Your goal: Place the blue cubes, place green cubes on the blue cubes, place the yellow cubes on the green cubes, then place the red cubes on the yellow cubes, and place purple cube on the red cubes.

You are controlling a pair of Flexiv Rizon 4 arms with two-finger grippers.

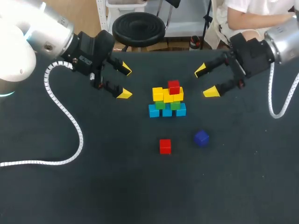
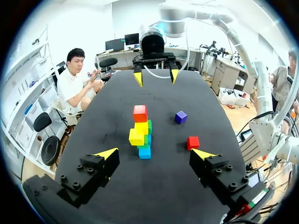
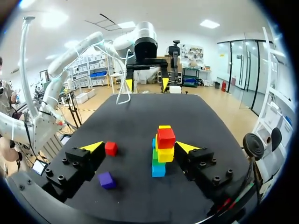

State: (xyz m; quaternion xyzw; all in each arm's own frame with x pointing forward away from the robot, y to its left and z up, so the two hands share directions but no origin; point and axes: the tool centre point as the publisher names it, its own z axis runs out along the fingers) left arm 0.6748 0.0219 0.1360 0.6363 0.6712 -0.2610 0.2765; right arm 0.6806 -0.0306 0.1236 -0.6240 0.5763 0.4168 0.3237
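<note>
A cube stack stands mid-table: blue cubes point(image 1: 167, 111) at the bottom, green cubes point(image 1: 167, 105) on them, yellow cubes point(image 1: 167, 95) above, and one red cube point(image 1: 174, 87) on top. A second red cube point(image 1: 165, 146) and the purple cube point(image 1: 201, 138) lie loose in front of the stack. My left gripper point(image 1: 125, 82) hangs open to the stack's left, and my right gripper point(image 1: 206, 81) hangs open to its right; both hold nothing. Ahead of the left gripper point(image 2: 155, 154) the stack's red cube point(image 2: 140, 113) shows. The right gripper point(image 3: 140, 147) faces the top red cube point(image 3: 166, 137), with the loose red cube point(image 3: 110, 148) and purple cube point(image 3: 106, 179) off to one side.
A white coiled cable point(image 1: 70, 126) from my left arm trails over the black table point(image 1: 93, 186) at the left. Another cable point(image 1: 275, 109) hangs from my right arm at the right edge.
</note>
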